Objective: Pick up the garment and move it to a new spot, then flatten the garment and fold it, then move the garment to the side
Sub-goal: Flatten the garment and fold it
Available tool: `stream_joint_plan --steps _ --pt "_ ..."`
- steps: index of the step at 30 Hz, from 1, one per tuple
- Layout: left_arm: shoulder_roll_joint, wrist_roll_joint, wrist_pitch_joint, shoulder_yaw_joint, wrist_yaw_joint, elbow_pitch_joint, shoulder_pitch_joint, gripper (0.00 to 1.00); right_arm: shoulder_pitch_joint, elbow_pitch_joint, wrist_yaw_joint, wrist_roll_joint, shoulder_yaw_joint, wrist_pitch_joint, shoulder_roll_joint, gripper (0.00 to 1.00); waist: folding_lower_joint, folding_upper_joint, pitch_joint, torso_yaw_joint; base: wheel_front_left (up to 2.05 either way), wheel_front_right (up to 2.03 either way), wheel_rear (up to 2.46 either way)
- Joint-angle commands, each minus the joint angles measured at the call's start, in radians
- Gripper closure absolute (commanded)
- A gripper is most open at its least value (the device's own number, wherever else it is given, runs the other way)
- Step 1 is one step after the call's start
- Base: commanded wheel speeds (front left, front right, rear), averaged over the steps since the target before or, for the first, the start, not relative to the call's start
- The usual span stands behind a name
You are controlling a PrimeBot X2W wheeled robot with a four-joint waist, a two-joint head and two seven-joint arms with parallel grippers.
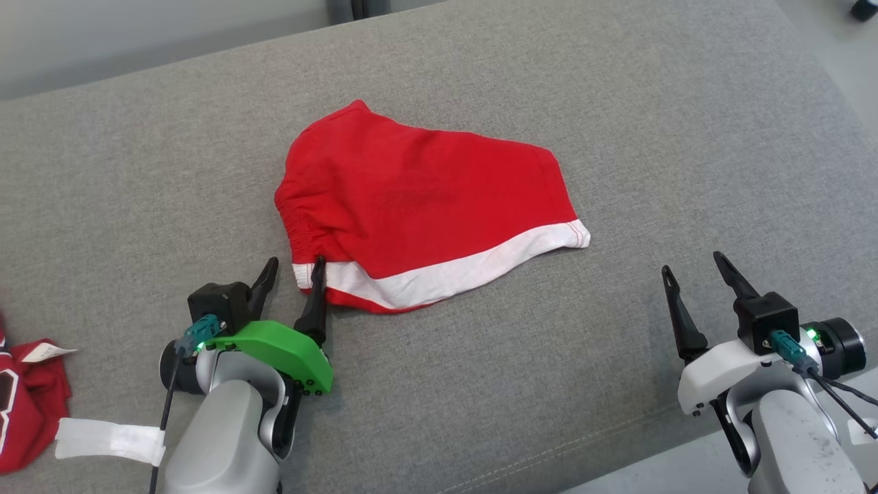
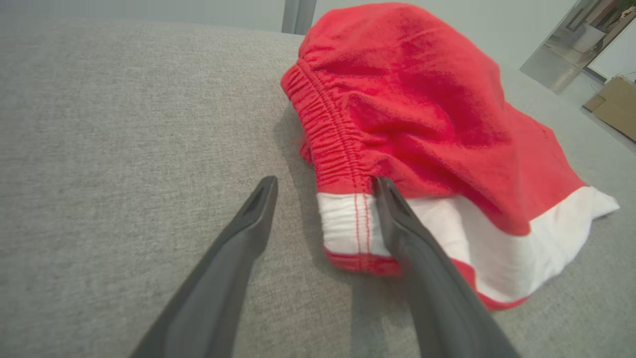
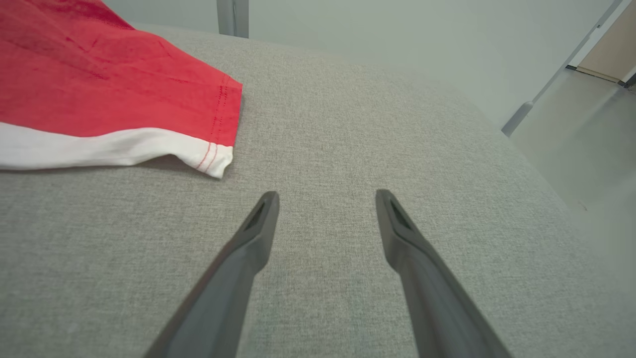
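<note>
Straddling a corner of the red cotton shorts with white hem band (image 1: pixel 425 199) on the grey upholstered cushion (image 1: pixel 617 103), the left end effector (image 1: pixel 295 261) stood apart, as did the idle right end effector (image 1: pixel 691 261); pinching that corner for pick-up seemed next.

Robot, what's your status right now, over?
Left gripper open, one finger at white corner of red shorts. Right gripper open, apart over grey cushion. Another red garment far left, apart.

One garment (image 1: pixel 425 199), one dark-red cloth (image 1: pixel 31 405), two grippers, left (image 1: pixel 295 261) and right (image 1: pixel 691 261)
</note>
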Motion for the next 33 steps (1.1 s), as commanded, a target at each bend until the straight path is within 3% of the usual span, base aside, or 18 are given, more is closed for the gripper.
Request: stream_joint_plan --steps 1,3,4,5,6,12,20,21,22,23,33 --pt "0.004 -0.017 -0.001 -0.002 -0.002 0.014 -0.019 0.00 -0.007 -0.004 -0.001 0.008 0.001 -0.001 0.003 0.00 0.0000 0.0000 0.016 -0.016 0.00 0.00 0.00" --pt "0.005 -0.025 -0.001 -0.011 -0.002 0.041 -0.030 0.00 -0.015 -0.005 -0.001 0.011 0.003 -0.001 0.010 0.00 0.0000 0.0000 0.021 -0.018 0.00 0.00 0.00" --pt "0.005 -0.032 -0.001 -0.013 -0.002 0.053 -0.035 0.24 -0.018 -0.006 -0.001 0.012 0.007 -0.001 0.014 0.00 0.0000 0.0000 0.023 -0.019 0.00 0.00 0.00" --pt "0.004 -0.036 -0.001 -0.021 -0.002 0.063 -0.042 0.58 -0.021 -0.008 -0.001 0.014 0.011 -0.001 0.017 0.00 0.0000 0.0000 0.024 -0.019 0.00 0.00 0.00" --pt "0.004 -0.044 -0.001 -0.022 -0.002 0.065 -0.049 1.00 -0.023 -0.010 -0.001 0.015 0.013 -0.001 0.018 0.00 0.0000 0.0000 0.026 -0.019 0.00 0.00 0.00" --pt "0.030 -0.062 -0.001 0.006 -0.002 0.064 -0.036 1.00 -0.018 -0.028 -0.001 0.028 0.002 -0.001 0.021 0.00 0.0000 0.0000 0.018 0.012 0.00 0.00 0.00" --pt "0.059 0.013 0.000 0.052 0.005 0.102 0.017 1.00 -0.013 -0.022 -0.001 0.036 0.000 -0.001 0.033 0.00 0.0000 0.0000 0.005 0.083 0.00 0.00 0.00" --pt "0.056 0.016 0.000 0.054 0.005 0.109 0.019 0.88 -0.013 -0.021 -0.001 0.037 0.003 -0.001 0.037 0.00 0.0000 0.0000 0.002 0.089 0.00 0.00 0.00" --pt "0.053 0.024 0.000 0.060 0.005 0.103 0.018 0.29 -0.013 -0.019 -0.001 0.041 0.005 -0.001 0.039 0.00 0.0000 0.0000 -0.001 0.095 0.00 0.00 0.00" --pt "0.051 0.030 0.000 0.066 0.008 0.091 0.020 0.00 -0.012 -0.018 -0.002 0.044 0.009 -0.001 0.040 0.00 0.0000 0.0000 -0.007 0.101 0.00 0.00 0.00" --pt "0.025 0.164 -0.001 0.160 0.044 -0.145 0.177 0.00 0.046 -0.014 -0.001 0.081 0.044 -0.001 0.053 0.00 0.0000 0.0000 -0.120 0.144 0.00 0.00 0.00"
